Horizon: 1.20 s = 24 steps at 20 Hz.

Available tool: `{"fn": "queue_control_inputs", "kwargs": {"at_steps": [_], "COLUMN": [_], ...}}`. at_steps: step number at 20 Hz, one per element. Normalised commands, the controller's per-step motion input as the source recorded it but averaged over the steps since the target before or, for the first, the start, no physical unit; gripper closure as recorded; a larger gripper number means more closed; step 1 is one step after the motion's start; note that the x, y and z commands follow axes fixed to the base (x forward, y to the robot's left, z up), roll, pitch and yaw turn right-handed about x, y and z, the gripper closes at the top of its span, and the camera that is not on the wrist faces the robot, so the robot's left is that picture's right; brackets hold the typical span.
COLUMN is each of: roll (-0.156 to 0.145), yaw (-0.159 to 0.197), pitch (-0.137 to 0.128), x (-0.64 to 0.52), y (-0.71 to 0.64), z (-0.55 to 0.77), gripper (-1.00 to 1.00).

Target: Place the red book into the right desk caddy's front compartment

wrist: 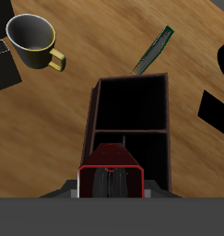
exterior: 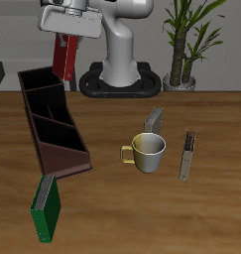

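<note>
My gripper [exterior: 64,40] is shut on the red book [exterior: 62,58], which hangs upright below the fingers, high above the table. It hovers over the back end of the right desk caddy [exterior: 64,159], the end opposite the sloping wedge. In the wrist view the red book [wrist: 112,177] shows end-on between the jaws of the gripper [wrist: 112,186]. It is above the caddy [wrist: 92,115], whose open sections look dark and hold nothing I can see. The book is well above the caddy and does not touch it.
A green book [exterior: 46,208] stands upright at the caddy's wedge end near the table's front edge. A cream mug [exterior: 147,151] stands mid-table, with one grey book [exterior: 154,120] behind it and another [exterior: 188,156] beside it. The robot base [exterior: 122,64] and a potted plant [exterior: 186,45] are at the back.
</note>
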Motion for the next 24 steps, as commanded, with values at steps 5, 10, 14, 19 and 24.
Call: {"fn": "queue_control_inputs", "kwargs": {"at_steps": [5, 10, 14, 19, 24], "roll": [-0.025, 0.013, 0.021, -0.007, -0.001], "yaw": [-0.064, -0.023, -0.027, -0.040, -0.011], "pitch": [0.013, 0.021, 0.019, 0.019, 0.022], "x": [0.12, 0.12, 0.13, 0.11, 0.03], "y": [-0.08, 0.04, 0.10, -0.05, 0.00], "z": [-0.06, -0.18, -0.16, -0.18, -0.15], "gripper": [1.00, 1.00, 1.00, 1.00, 1.00]}}
